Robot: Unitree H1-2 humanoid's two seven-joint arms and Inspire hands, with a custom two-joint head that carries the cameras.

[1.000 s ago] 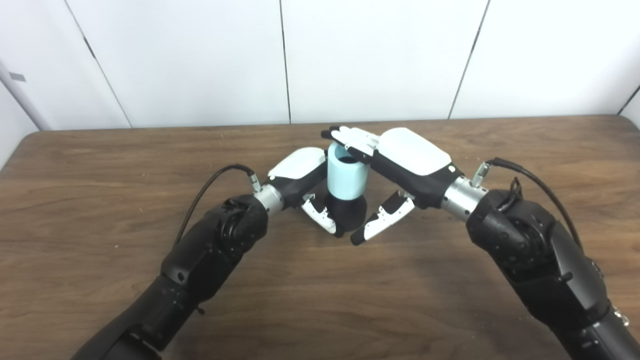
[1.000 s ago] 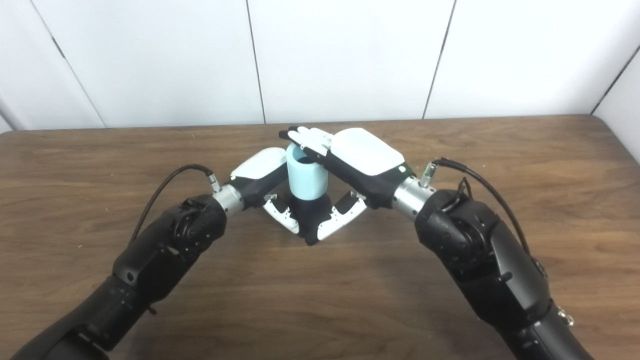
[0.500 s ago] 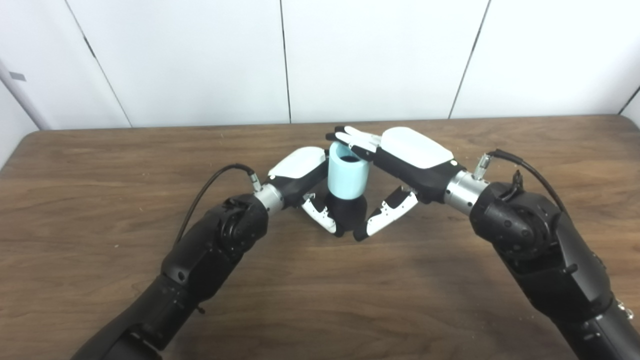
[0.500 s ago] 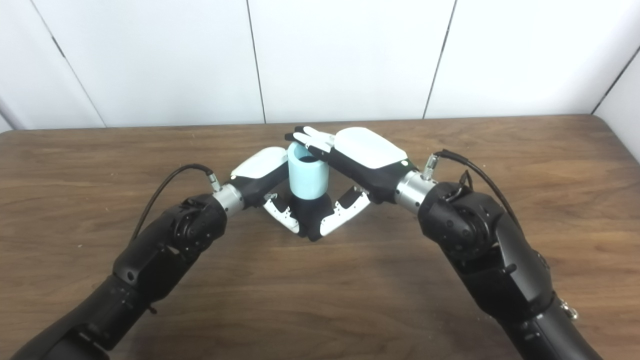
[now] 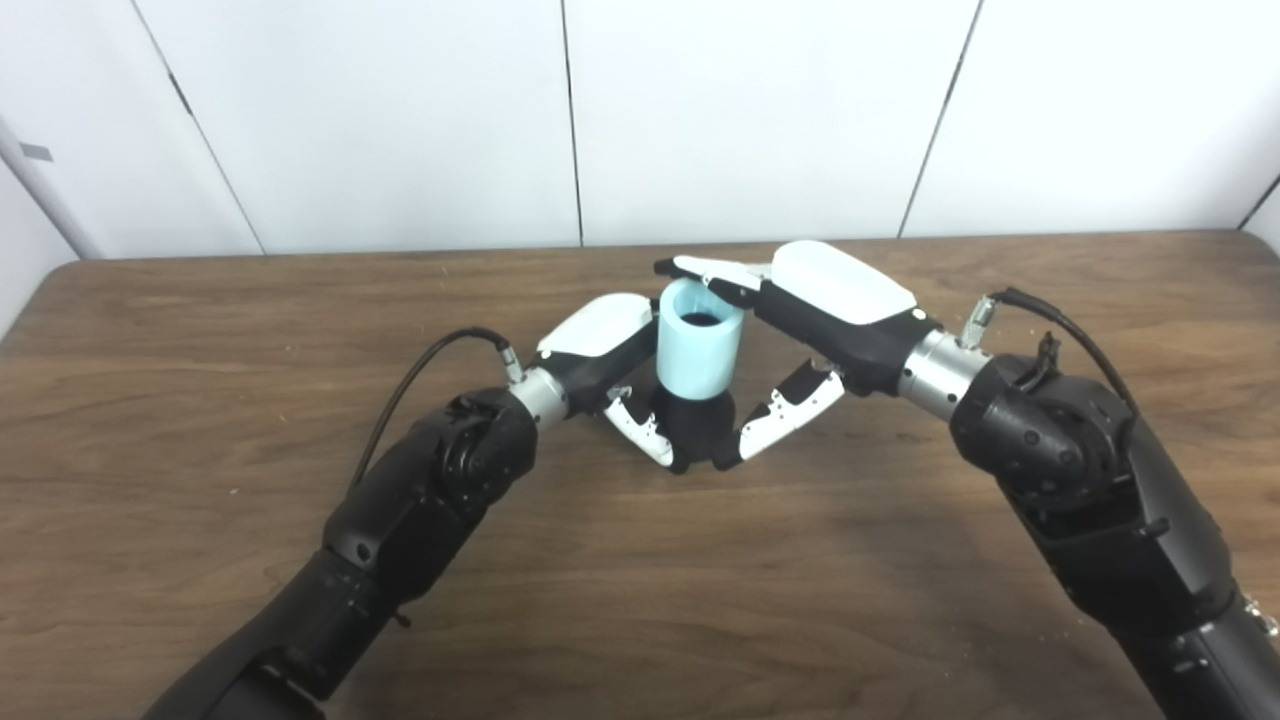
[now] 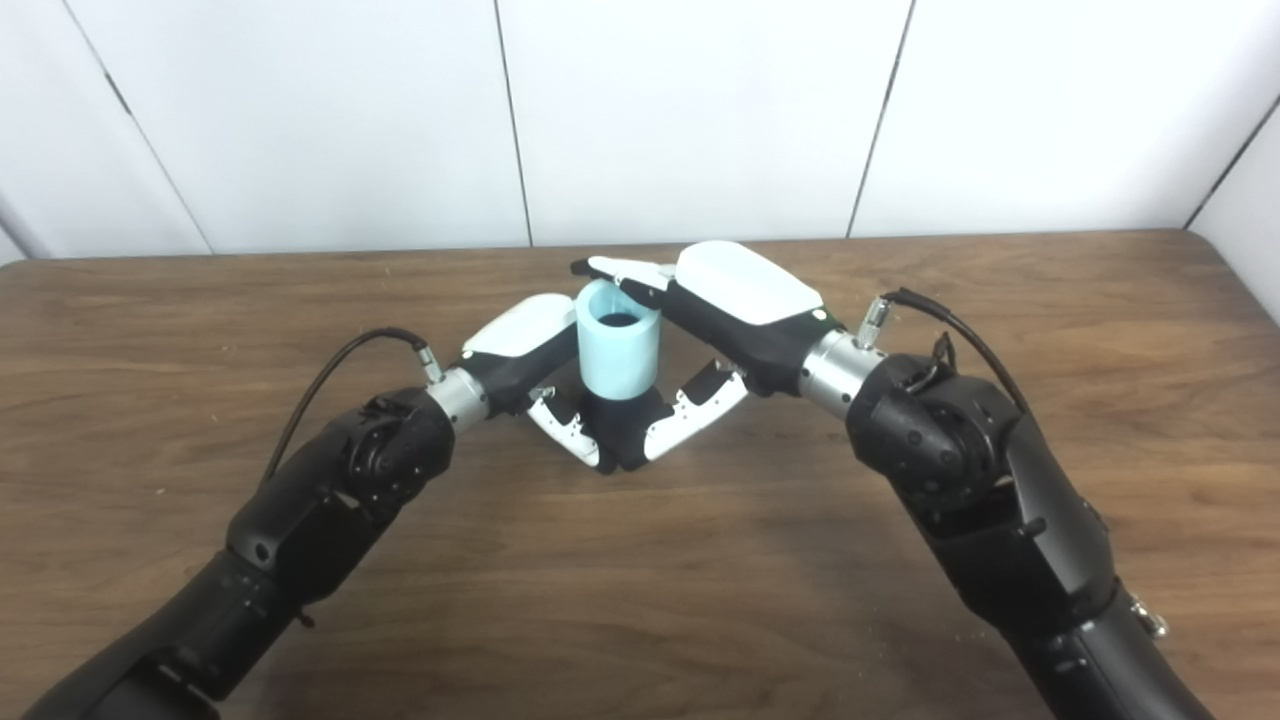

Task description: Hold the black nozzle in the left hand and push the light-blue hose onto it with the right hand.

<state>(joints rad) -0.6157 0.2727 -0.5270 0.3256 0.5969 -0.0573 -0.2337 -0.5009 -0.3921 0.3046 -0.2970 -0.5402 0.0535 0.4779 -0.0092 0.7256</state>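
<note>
Item one: light-blue hose [image 5: 699, 345], a short upright tube, open end up, seated on the black nozzle [image 5: 692, 428] at mid-bench.

Item two: black nozzle, flared base, directly under the hose, standing on or just above the wood; I cannot tell which.

Item three: my left hand [image 5: 610, 362], closed around the nozzle, white thumb across its near side, the other fingers hidden behind.

Item four: my right hand [image 5: 800, 325], fingers [image 5: 705, 270] laid flat at the far rim of the hose top, thumb [image 5: 778, 424] against the nozzle's right side. Not closed around anything; whether the fingers touch the rim I cannot tell.

Item five: brown wooden bench [image 5: 200, 330], white panelled wall [image 5: 400, 120] behind.
</note>
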